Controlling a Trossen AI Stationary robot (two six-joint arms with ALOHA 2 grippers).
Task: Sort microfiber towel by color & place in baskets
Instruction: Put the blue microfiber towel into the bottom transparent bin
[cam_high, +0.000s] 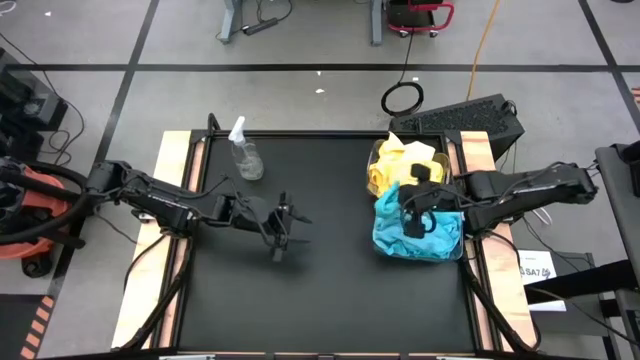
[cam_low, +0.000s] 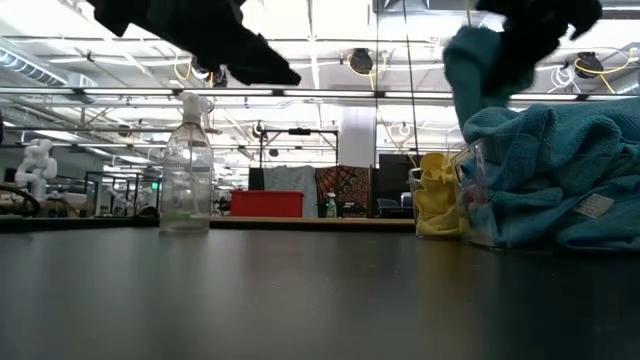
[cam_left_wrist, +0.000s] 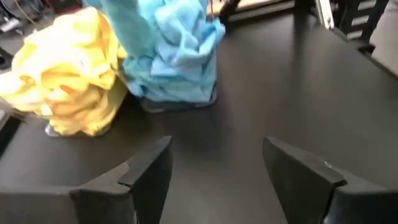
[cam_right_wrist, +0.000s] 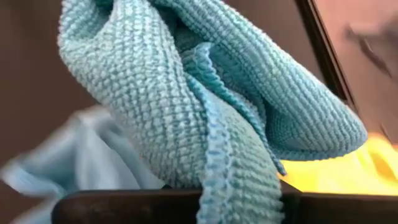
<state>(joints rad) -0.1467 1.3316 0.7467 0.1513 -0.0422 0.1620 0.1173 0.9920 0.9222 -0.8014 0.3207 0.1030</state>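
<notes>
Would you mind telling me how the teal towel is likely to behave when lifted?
Probably floppy: the teal towel drapes in folds from the right pincer. Likely light, and its looped weave should resist slipping.

a: where's the free room?

b: the black table top (cam_high: 330, 300) is bare across the middle and the whole near half; a gripper could pass there.

a: and what stands in the way?

b: the spray bottle (cam_high: 245, 155) stands upright toward the far left. the left gripper (cam_high: 283, 233) hangs over the middle-left. on the right, two baskets (cam_high: 452, 250) heaped with yellow towels (cam_high: 400, 160) and teal towels (cam_high: 425, 235) fill that edge, with the right gripper (cam_high: 415, 215) above them.
</notes>
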